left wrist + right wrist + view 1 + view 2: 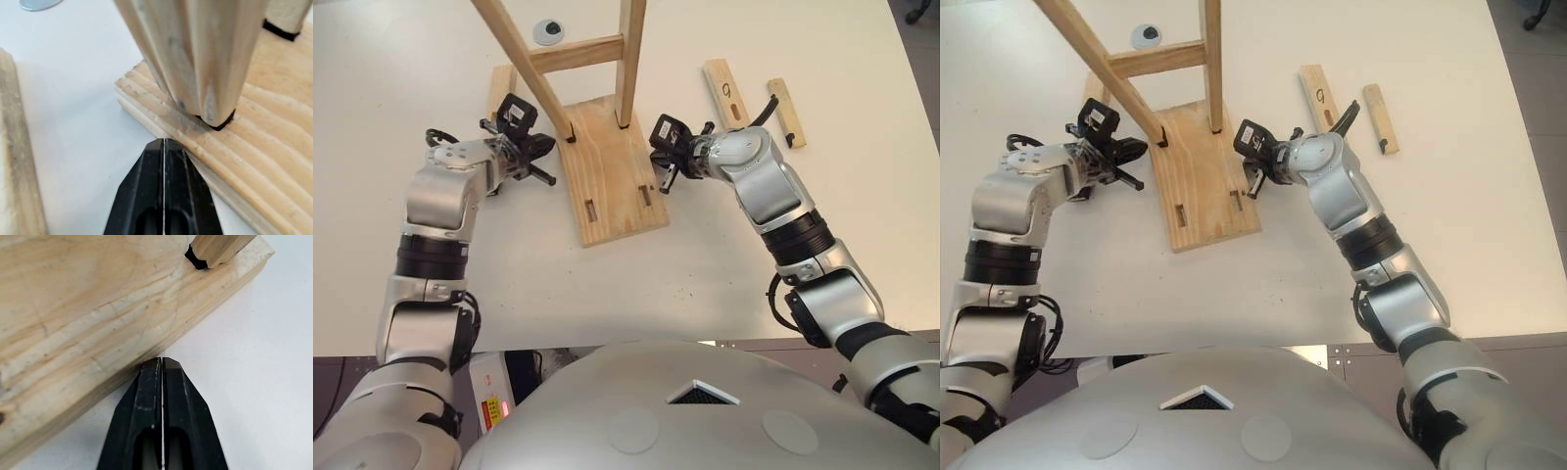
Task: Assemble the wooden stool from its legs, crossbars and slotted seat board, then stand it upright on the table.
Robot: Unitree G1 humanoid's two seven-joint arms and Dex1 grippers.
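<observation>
on the white, smooth tabletop (835, 206) one loose flat wooden strip (500, 90) lies farthest left, just beside the far left corner of the seat board. the left arm is bent at the elbow, its forearm angled in toward the board. the left gripper (164, 142) has its black, wedge-shaped fingers (146, 166) pressed together with nothing between them. their tips are at the board's left edge, near the foot of the left leg.

the seat board (607, 186) is a pale rectangle with clear grain, lying flat in the middle of the tabletop. it has four dark-rimmed slots. two square-section wooden legs stand in the two far slots, the left leg (524, 59) leaning outward and the right leg (628, 59) close to upright. one crossbar (576, 54) joins them. the two near slots (590, 209) are open.

the right arm is bent with its elbow out and its forearm turned in toward the board. the right gripper (161, 361) has its fingers (146, 391) closed flat against each other, gripping nothing. their tips are at the board's right edge.

far right lie two more loose pieces, a wider slat (726, 93) and a narrower bar (785, 113).
</observation>
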